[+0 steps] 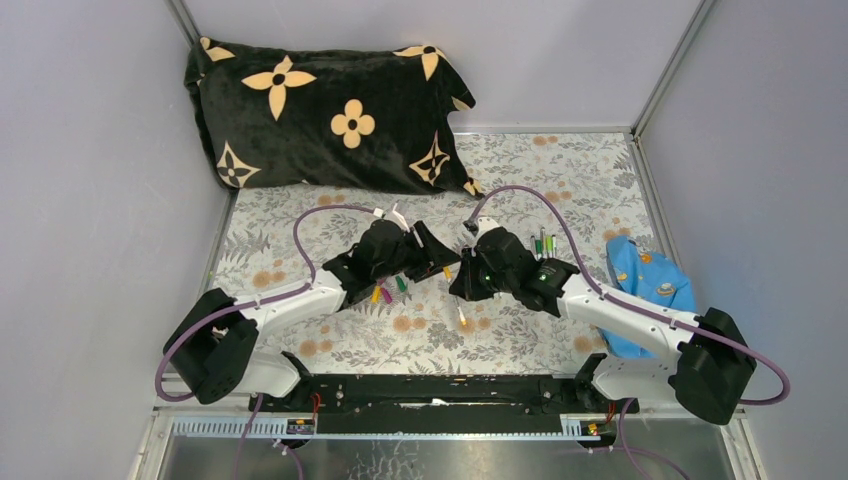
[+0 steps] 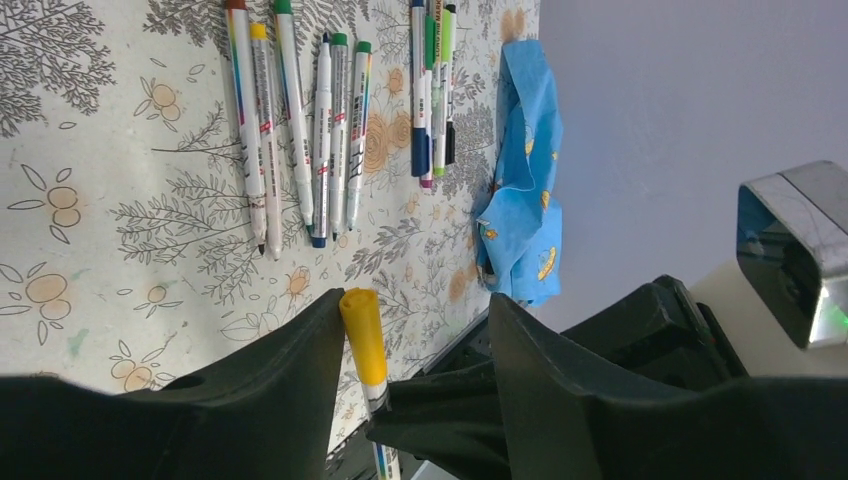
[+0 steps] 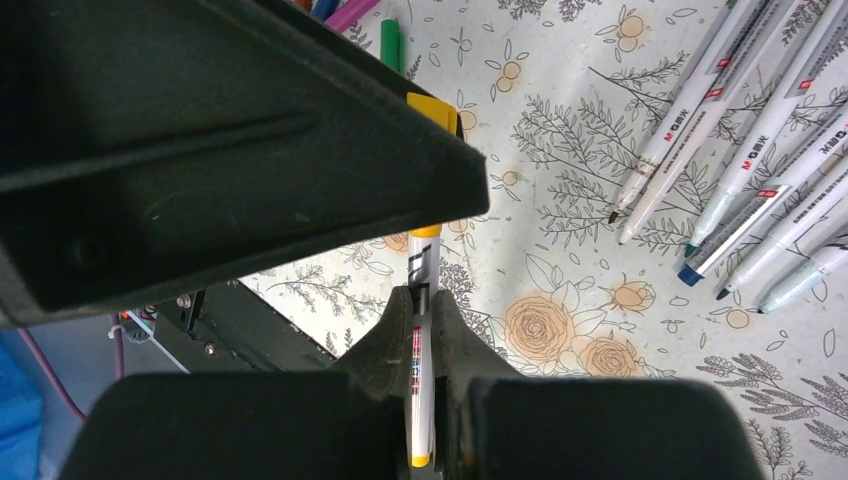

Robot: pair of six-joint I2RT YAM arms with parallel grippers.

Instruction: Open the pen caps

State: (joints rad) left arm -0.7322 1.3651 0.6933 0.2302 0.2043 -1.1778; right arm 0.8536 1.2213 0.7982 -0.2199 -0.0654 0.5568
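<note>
My right gripper (image 3: 422,300) is shut on the whitish barrel of a pen (image 3: 420,372) and holds it above the table. The pen's yellow cap (image 2: 362,335) sits on its end, between the fingers of my left gripper (image 2: 415,310). The cap touches one finger (image 2: 300,345); the other finger (image 2: 560,360) stands well apart from it, so the left gripper is open. In the top view both grippers meet mid-table, left (image 1: 432,258) and right (image 1: 462,288). Loose caps (image 1: 385,292) in yellow, magenta and green lie under the left arm.
Several uncapped pens (image 2: 300,130) lie in a row on the floral tablecloth (image 2: 90,230), with a capped bunch (image 2: 432,90) beyond them. A blue cloth (image 1: 645,280) lies at the right edge. A black flowered pillow (image 1: 320,115) fills the back left.
</note>
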